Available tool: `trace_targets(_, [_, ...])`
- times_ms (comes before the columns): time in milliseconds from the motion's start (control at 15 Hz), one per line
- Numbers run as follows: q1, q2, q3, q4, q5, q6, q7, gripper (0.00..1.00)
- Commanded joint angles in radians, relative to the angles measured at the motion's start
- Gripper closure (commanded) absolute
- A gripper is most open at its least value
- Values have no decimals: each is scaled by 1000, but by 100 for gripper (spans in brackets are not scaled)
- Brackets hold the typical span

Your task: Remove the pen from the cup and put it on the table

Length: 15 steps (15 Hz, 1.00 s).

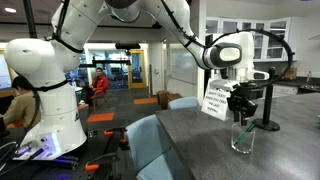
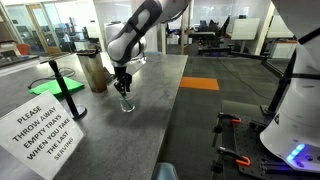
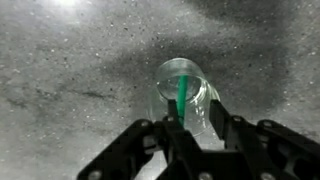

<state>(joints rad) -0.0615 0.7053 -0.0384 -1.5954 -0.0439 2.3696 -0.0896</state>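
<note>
Item: thin green pen (image 3: pixel 179 100), leaning at a slant inside the small clear tumbler cup (image 3: pixel 186 78) on the dark grey table (image 3: pixel 60 90). End effector (image 3: pixel 190 122): directly above the cup, released, jaws parted either side of the pen's top. Pen's long axis points up at a slant.

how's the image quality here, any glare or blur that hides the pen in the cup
Wrist view: dim and grainy, a glare patch at the top edge, yet the thin green pen shows clearly inside the small clear tumbler; the black gripper is a soft dark silhouette. In an exterior view the tumbler looks faint against the dark grey tabletop, the pen small but visible inside it.
</note>
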Motion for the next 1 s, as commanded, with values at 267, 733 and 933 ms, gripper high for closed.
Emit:
trace_targets(267, [-20, 78, 8, 126, 30, -100, 17, 55])
trace_targets(733, [-27, 140, 10, 192, 41, -136, 14, 60])
trace_targets(933, [-28, 162, 13, 213, 43, -137, 15, 59])
